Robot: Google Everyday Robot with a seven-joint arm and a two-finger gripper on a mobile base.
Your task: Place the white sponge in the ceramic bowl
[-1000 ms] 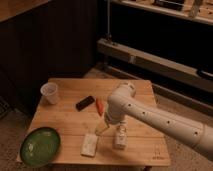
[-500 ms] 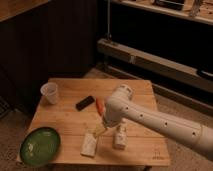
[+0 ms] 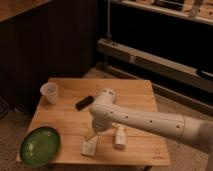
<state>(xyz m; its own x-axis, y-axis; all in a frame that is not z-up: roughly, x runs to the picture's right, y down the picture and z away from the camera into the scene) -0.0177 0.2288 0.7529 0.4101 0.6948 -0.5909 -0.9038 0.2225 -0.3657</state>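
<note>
The pincer (image 3: 93, 134) hangs just over the white sponge (image 3: 90, 146), seemingly lined up for a grasp; whether it is apart or together I cannot tell. The sponge lies flat on the wooden bench (image 3: 145, 95), beside a white bottle (image 3: 120, 137). The ceramic bowl (image 3: 40, 146) sits well apart at a bench corner. Dark shelving stands behind.

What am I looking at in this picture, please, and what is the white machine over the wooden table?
One camera looks down on a small wooden table. The thick white tube is a robot arm reaching in from the picture's right. Its gripper hangs close over the small flat off-white sponge, which lies on the table. Also there: a round glossy green bowl at the picture's lower left, a translucent white plastic cup, a small black object and a white bottle beside the sponge.
</note>
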